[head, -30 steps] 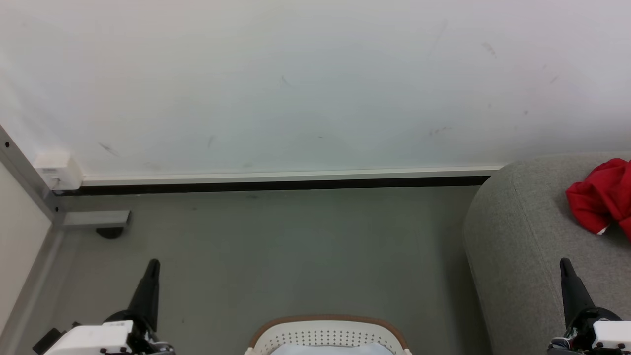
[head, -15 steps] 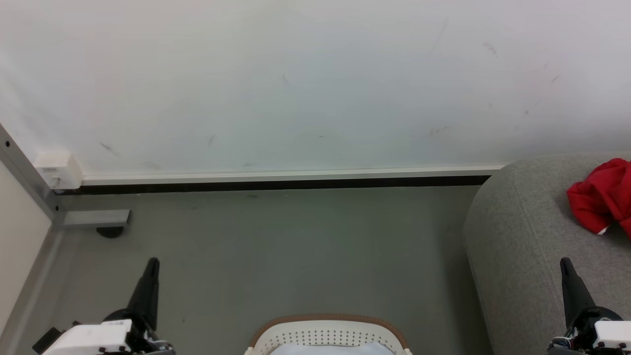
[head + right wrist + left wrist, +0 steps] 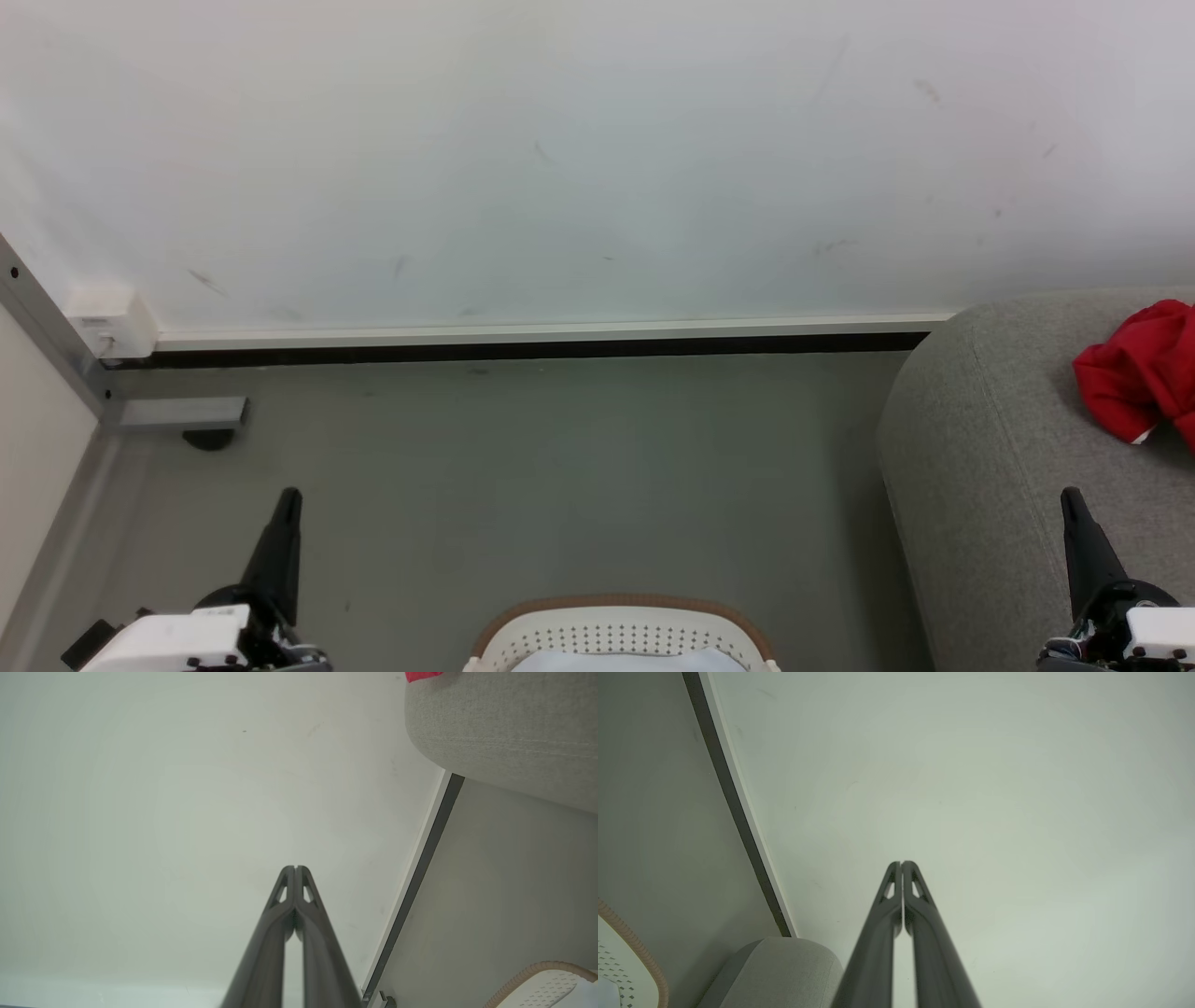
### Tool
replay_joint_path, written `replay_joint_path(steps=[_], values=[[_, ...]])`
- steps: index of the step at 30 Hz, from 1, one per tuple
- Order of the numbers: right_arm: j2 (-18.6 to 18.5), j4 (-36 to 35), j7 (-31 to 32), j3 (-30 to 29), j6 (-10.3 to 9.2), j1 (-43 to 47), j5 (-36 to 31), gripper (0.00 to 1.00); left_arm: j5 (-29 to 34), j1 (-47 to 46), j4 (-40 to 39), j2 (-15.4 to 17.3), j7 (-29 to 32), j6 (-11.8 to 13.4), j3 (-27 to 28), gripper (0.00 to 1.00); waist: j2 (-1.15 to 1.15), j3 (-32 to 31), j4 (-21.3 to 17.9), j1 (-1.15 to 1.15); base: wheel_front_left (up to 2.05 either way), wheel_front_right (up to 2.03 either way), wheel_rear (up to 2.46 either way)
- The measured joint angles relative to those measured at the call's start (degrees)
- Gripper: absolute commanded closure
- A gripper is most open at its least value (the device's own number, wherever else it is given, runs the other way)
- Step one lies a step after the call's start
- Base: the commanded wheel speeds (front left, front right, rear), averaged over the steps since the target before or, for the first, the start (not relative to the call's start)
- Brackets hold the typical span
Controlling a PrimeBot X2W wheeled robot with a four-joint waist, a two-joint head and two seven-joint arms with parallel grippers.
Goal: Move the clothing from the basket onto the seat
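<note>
The left gripper had its two dark fingers pressed together at the tips and held nothing, to the left of the basket. The right gripper was closed in the same way, also with nothing between its fingers, to the right of the basket. The seat stood on the grey floor to the right of the basket, and the clothing, a crumpled red heap, lay on it, well apart from the basket; a small white patch at its lower edge was too small to read.
</note>
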Motion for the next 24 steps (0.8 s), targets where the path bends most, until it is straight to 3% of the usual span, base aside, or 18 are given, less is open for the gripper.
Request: replay_joint_path(steps=[24], values=[[-0.2, 0.0, -0.3, 0.3, 0.0, 0.0, 0.2, 1.0, 0.0, 0.0, 0.0, 0.0, 0.0, 0.0, 0.0, 1.0, 0.0, 0.0, 0.0, 0.0, 0.0, 0.0, 0.0]])
